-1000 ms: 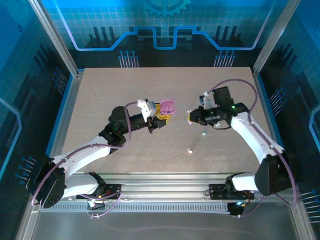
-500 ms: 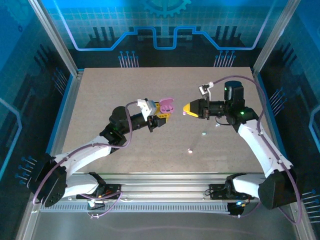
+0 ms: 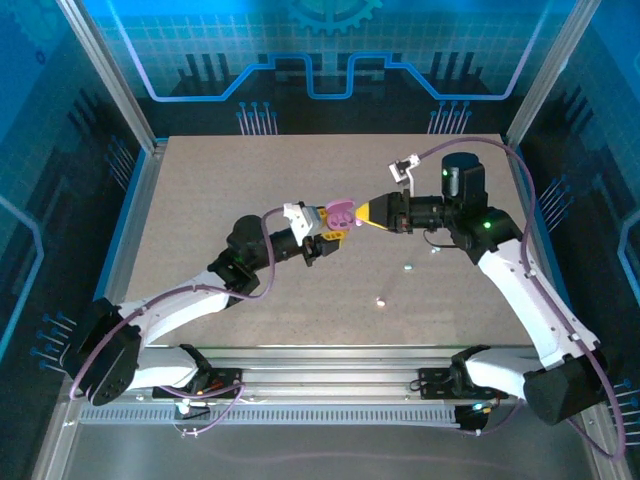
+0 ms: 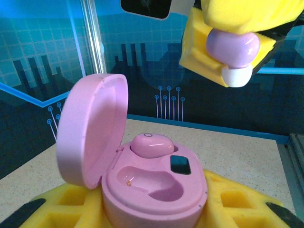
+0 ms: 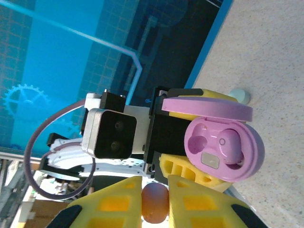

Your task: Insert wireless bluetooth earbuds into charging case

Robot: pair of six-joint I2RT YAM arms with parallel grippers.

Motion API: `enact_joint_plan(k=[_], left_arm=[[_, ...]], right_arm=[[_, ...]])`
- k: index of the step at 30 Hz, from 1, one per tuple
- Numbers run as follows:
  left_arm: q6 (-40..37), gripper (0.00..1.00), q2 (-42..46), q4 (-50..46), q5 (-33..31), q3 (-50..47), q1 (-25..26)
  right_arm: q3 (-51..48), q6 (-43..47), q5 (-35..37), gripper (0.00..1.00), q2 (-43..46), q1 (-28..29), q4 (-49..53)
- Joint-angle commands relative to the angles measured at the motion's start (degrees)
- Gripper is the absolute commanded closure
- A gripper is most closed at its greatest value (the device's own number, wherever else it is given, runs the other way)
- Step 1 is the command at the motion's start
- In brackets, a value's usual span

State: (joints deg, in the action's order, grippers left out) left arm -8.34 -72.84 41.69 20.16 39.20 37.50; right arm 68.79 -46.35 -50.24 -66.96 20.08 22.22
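Nearest you, right of the tabletop's [image 3: 200, 200] centre, lie two loose buds: a white earbud [image 3: 380, 301] closer to the near edge and a greenish earbud [image 3: 408, 267] just beyond it, the two apart from each other.

Past them, over the middle of the tabletop, your left gripper [image 3: 328, 236] is clamped on the base of the case [image 3: 338, 212], which it holds off the surface with its yellow pads on either side. The case's lid [image 4: 92, 128] stands hinged open. Inside, a pink earbud [image 4: 151, 145] sits in one pocket; the other pocket [image 4: 149, 180] is bare.

Your right gripper [image 3: 372, 213] meets it from the right side, tips pointing at the case and close to it without touching. It pinches a purplish earbud [image 4: 232, 45] with a white tip between its yellow pads, and that bud hangs above and to the side of the open case, clear of the bare pocket.
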Motion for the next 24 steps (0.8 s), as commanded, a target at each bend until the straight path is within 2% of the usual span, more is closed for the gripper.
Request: enact_joint_plan(k=[1, 9, 24], left_arm=[[-2.1, 0.63, -0.9, 2.5, -0.7, 0.5, 0.7], [-1.9, 0.63, -1.3, 2.6, -1.1, 1.0, 1.6], [-1.3, 0.63, -1.3, 3.1, -1.2, 1.2, 2.2]], right_arm=[[2.8, 4.2, 8.9, 0.82, 0.9, 2.5, 6.3], [6.1, 5.5, 16.2, 0.81, -1.5, 8.2, 8.8], [8.7, 5.6, 24.4, 0.82, -4.6, 12.8, 10.3]])
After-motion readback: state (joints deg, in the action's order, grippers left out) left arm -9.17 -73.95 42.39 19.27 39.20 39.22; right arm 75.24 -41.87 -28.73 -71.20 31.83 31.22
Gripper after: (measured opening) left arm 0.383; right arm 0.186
